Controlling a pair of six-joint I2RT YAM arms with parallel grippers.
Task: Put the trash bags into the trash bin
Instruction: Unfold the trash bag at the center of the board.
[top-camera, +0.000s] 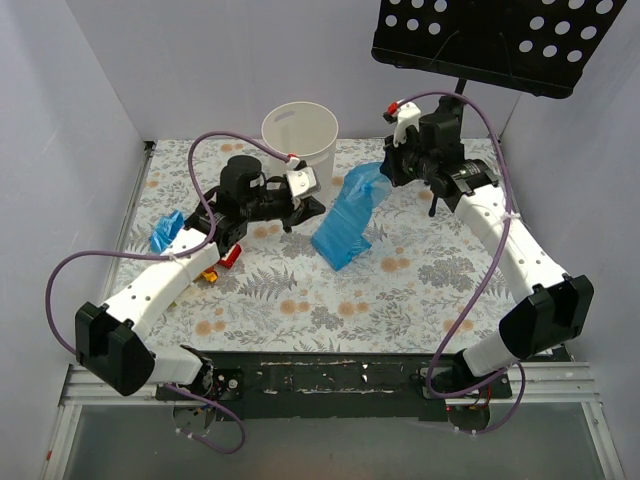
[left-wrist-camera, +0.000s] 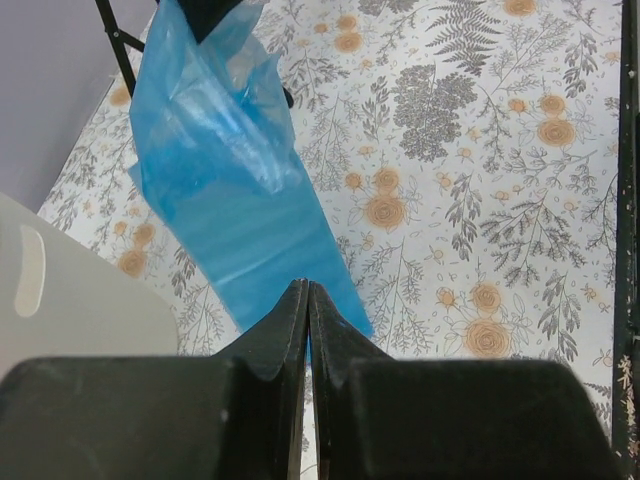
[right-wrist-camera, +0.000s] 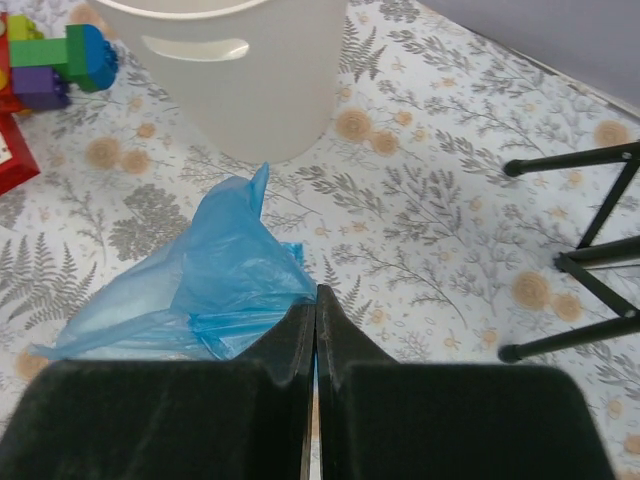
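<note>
Lying at the left edge of the floral table (top-camera: 400, 290), a small blue pack (top-camera: 165, 232) of trash bags sits with toy blocks (top-camera: 222, 260) just to its right and nearer. The left gripper (top-camera: 310, 207) has its jaws pressed together just left of the loose trash bag (top-camera: 345, 225); whether they nip the film I cannot tell. The trash bin (top-camera: 303, 150) stands upright just beyond that gripper, on the far side. The trash bag slants up from the table to the right gripper (top-camera: 390, 168), whose jaws are clamped on its upper end. A music stand (top-camera: 480, 40) rises at far right.
</note>
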